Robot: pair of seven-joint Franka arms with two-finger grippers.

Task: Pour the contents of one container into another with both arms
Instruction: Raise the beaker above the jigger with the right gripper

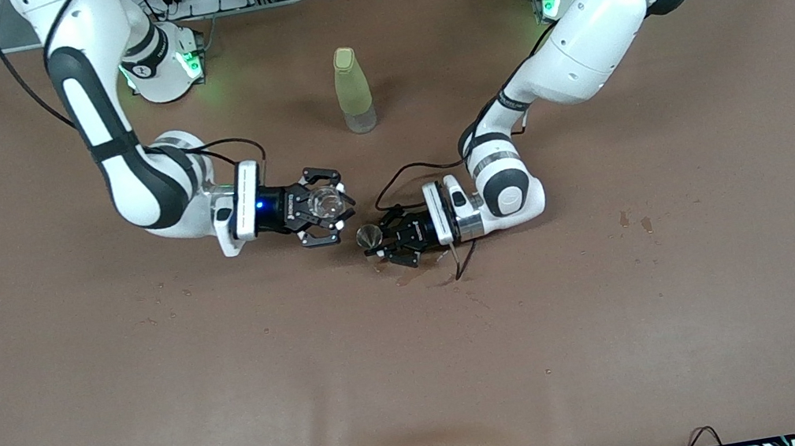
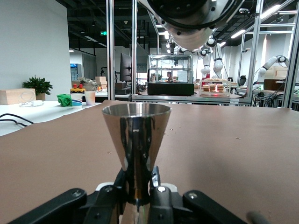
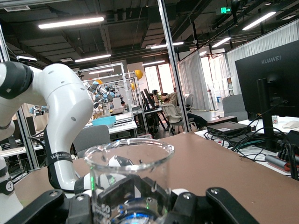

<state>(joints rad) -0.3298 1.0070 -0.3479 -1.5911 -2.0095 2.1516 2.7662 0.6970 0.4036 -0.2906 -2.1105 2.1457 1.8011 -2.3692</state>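
A tiny clear glass cup [image 1: 327, 203] stands upright in my right gripper [image 1: 329, 204], which is shut on it a little above the table's middle. The right wrist view shows its round rim and printed wall [image 3: 131, 170] between the black fingers [image 3: 88, 205]. My left gripper [image 1: 378, 242] is shut on the narrow waist of the shiny metal hourglass cup [image 1: 369, 237], also upright. The left wrist view shows that cup [image 2: 136, 135] rising from the gripper [image 2: 138, 182]. The two cups are close together but apart.
A tall yellow-green bottle [image 1: 353, 90] stands on the brown table cover [image 1: 153, 389], farther from the front camera than both grippers. Wet marks [image 1: 418, 275] lie under the left gripper, and small spots [image 1: 632, 221] toward the left arm's end. The left arm [image 3: 65, 107] shows in the right wrist view.
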